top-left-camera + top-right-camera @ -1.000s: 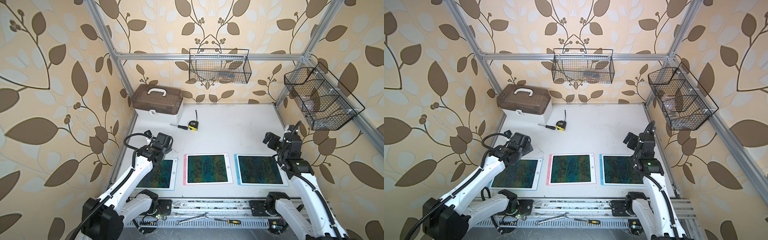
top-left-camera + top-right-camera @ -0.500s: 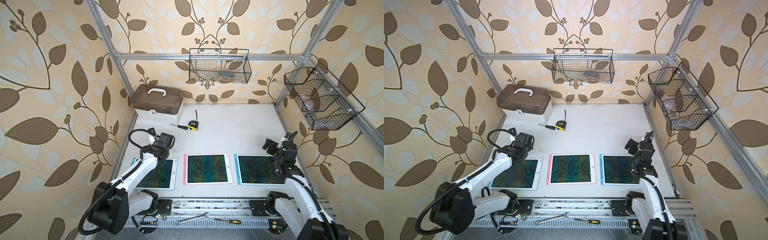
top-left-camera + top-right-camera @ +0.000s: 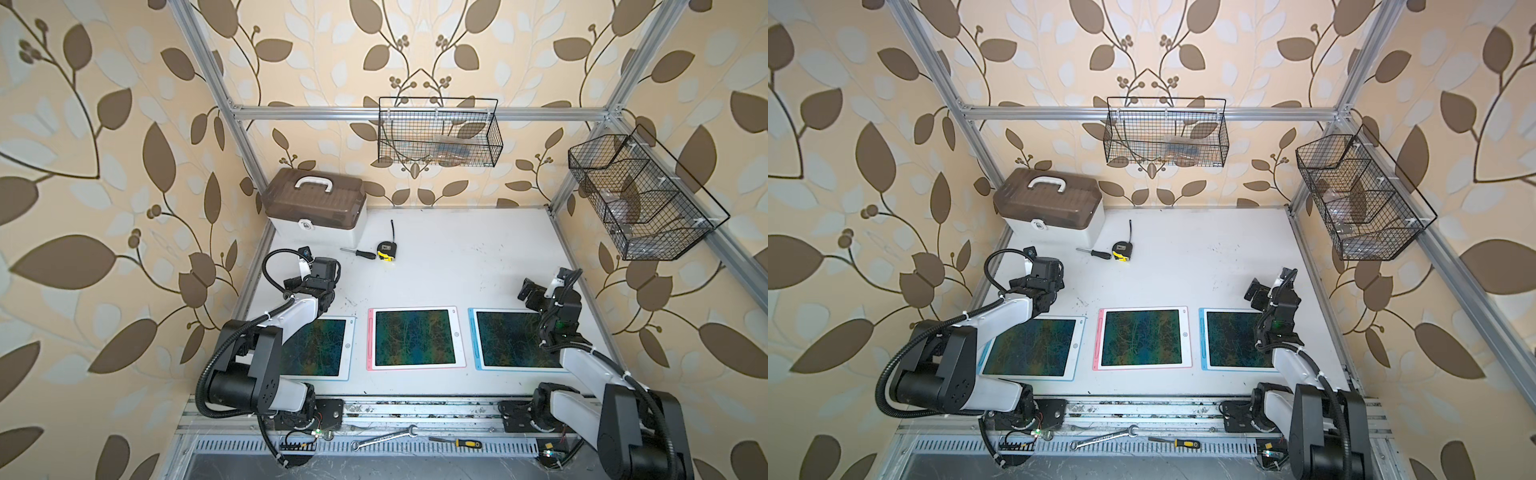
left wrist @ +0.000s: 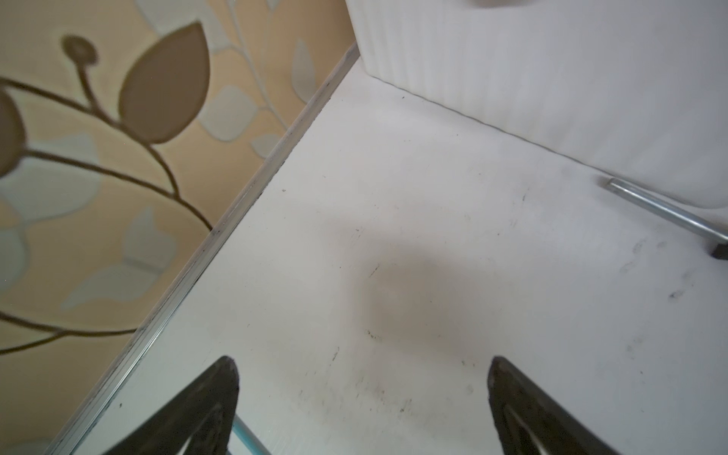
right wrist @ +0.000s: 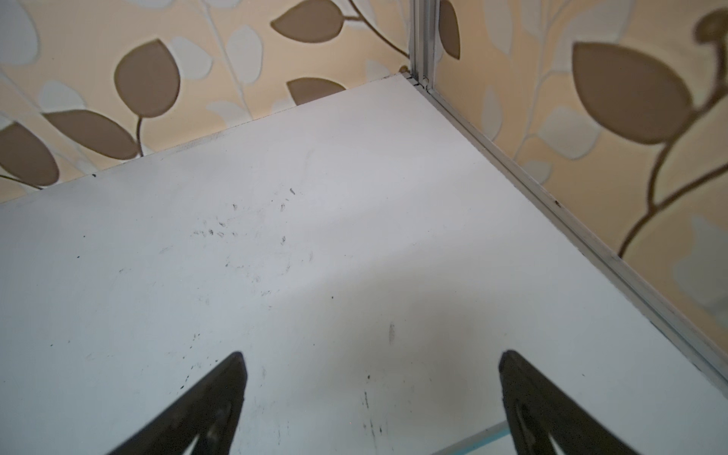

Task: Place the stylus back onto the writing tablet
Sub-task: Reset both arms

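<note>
Both arms are hovering low over the white tabletop (image 3: 457,257), just behind a row of three flat writing tablets with dark greenish screens. The left gripper (image 4: 362,360) is standing wide open and empty, pointing toward the brown-lidded white toolbox (image 3: 316,203). The right gripper (image 5: 372,353) is gaping likewise, with nothing between its jaws, and is facing the far right corner. A slim pink stylus (image 3: 370,334) is lying along the left rim of the pink-framed tablet (image 3: 413,337), and a blue stylus (image 3: 474,338) is sitting the same way on the blue-framed tablet (image 3: 515,338). The left arm is covering the left rim of the pale-blue-framed tablet (image 3: 320,347), so its pen cannot be judged. No loose stylus is showing on the table, so the placing looks done and the step in hand is probably clearing away. That is going best with jaws wide, wrists rising before swinging, and forearms passing clear of the docked pens.
</note>
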Controlling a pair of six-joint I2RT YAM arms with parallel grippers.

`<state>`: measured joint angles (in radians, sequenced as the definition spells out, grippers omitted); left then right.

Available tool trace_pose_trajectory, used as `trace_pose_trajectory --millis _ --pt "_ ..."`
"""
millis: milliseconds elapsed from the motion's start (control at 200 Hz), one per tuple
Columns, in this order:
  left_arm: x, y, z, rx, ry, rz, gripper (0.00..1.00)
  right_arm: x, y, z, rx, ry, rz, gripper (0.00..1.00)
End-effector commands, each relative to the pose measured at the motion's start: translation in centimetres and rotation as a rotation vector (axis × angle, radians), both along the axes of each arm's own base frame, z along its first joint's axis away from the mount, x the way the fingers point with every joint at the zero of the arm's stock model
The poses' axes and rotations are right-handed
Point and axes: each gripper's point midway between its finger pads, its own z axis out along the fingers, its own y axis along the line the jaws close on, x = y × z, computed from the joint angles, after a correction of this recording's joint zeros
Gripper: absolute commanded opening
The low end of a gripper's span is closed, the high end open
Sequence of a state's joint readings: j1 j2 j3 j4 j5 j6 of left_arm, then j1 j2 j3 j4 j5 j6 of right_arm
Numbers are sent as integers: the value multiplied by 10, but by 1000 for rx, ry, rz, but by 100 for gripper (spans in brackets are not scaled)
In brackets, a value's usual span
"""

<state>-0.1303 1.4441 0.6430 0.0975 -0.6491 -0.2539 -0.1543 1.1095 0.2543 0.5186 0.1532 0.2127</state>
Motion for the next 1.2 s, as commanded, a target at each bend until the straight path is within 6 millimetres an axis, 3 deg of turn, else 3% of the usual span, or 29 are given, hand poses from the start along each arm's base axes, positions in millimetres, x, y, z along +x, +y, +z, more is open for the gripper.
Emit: trace_pose_trajectory --millis 0,155,385,490,575,745,1195 --pt "17 -1 0 8 -64 -35 99 14 6 22 -67 -110 37 100" --pt "18 -3 1 15 -72 -62 99 23 21 20 -61 -135 104 100" --pt "29 -20 1 17 -102 -227 99 27 39 18 -117 -127 161 100" --pt "37 -19 -7 3 -128 -245 99 28 50 14 -158 -123 189 100" --pt "32 -14 -7 -25 -140 -234 99 30 59 9 -185 -121 225 100" --pt "23 -14 -13 -115 -212 -288 99 20 45 10 -173 -163 138 100" --pt "24 -16 -17 -115 -220 -301 99 19 44 9 -193 -151 112 100"
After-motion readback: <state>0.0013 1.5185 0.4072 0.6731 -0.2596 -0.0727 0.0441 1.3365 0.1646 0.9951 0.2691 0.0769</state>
